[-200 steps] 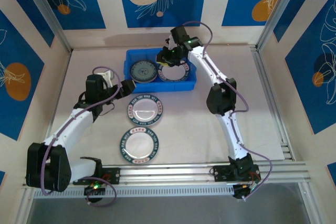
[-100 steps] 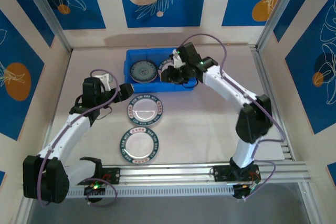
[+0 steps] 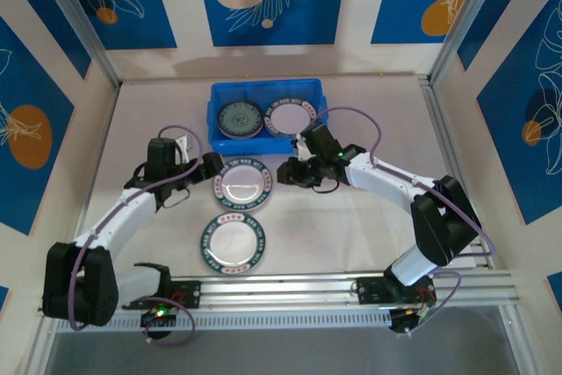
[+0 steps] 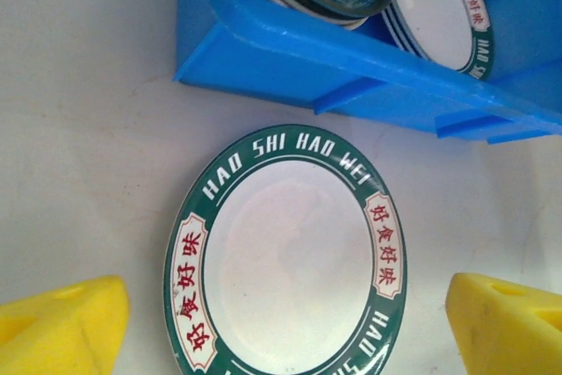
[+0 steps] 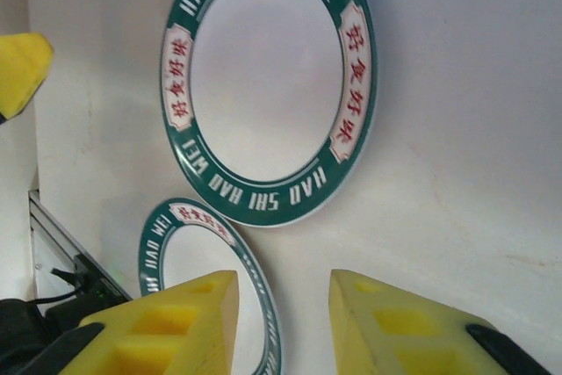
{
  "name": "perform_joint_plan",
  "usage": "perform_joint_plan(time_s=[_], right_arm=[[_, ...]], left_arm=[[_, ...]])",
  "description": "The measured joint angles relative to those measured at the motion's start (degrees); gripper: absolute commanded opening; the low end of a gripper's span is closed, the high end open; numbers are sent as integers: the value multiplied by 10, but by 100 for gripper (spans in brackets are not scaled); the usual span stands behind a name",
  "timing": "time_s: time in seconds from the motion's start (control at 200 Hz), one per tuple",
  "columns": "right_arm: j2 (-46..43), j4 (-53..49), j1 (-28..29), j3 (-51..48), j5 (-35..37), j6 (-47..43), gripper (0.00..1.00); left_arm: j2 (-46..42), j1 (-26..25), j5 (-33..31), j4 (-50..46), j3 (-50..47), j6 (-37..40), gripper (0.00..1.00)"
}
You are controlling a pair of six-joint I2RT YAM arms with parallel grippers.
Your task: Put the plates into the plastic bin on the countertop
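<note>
Two white plates with green lettered rims lie flat on the countertop [image 3: 395, 120]: a far plate [image 3: 243, 183] [image 4: 285, 248] [image 5: 268, 85] and a near plate [image 3: 233, 241] [image 5: 189, 243]. The blue plastic bin [image 3: 216, 101] [image 4: 351, 59] holds a dark patterned plate [image 3: 239, 118] on the left and a green-rimmed white plate [image 3: 290, 116] on the right. My left gripper [image 3: 213, 167] [image 4: 285, 331] is open at the far plate's left edge, its yellow fingers [image 4: 61, 322] wide apart on either side of it. My right gripper [image 3: 285, 173] [image 5: 283, 322] hovers open just right of that plate, nothing between its fingers.
An aluminium rail [image 3: 351, 280] runs along the near edge, and upright frame posts stand at the back corners. The bin sits close behind the far plate. Bare countertop extends to the right of the right arm.
The right arm has pulled out of the bin, leaving a white plate in it, and swung down beside the far counter plate. The left gripper has edged toward that plate.
</note>
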Motion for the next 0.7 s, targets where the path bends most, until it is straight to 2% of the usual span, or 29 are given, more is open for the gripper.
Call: perform_joint_plan(time_s=[0.24,0.445,0.7], right_arm=[[26,26,2,-7,-12,14,25],[39,28,0,-7,-22,14,22],[45,29,-8,-2,-31,12,21]], left_arm=[[54,0,-2,30,-21,-11,64],[96,0,-4,62,-41,-15,53],[153,0,8,123,-58,-28,46]])
